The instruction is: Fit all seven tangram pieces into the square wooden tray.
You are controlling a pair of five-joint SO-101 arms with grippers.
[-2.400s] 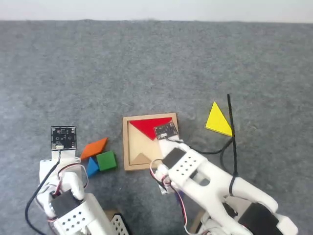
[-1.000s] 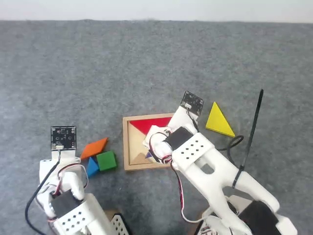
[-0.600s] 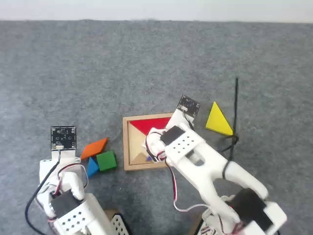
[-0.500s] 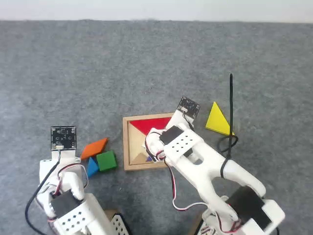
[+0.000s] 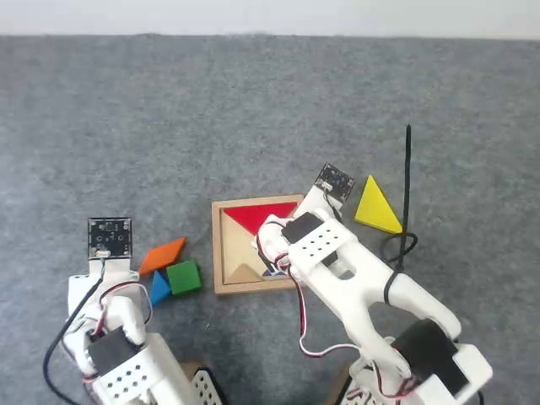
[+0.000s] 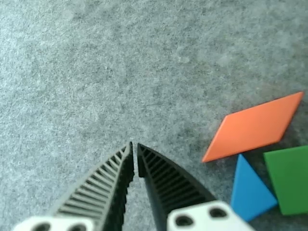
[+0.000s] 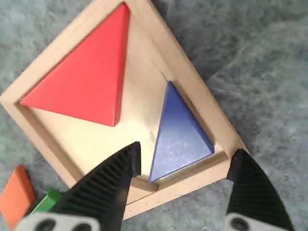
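Observation:
The square wooden tray [image 5: 221,253] holds a red triangle [image 5: 265,216] along its far side. In the right wrist view a dark blue triangle [image 7: 180,134] lies flat in the tray [image 7: 192,72] beside the red triangle [image 7: 86,77], against the rim. My right gripper [image 7: 186,151] hangs open just above it, one finger on each side, touching nothing. My left gripper [image 6: 134,147] is shut and empty over bare mat, a short way from the orange parallelogram [image 6: 255,126], small blue triangle [image 6: 250,188] and green square [image 6: 288,179]. A yellow triangle [image 5: 375,207] lies right of the tray.
Grey felt mat covers the table. The orange parallelogram [image 5: 162,254], green square [image 5: 183,276] and small blue triangle [image 5: 158,288] cluster left of the tray. A black cable [image 5: 407,194] rises beside the yellow triangle. The far half of the mat is open.
The right arm has swung forward over the tray's right half, then shifted slightly right. The dark blue triangle now sits by the tray's near right part. The left arm has not moved.

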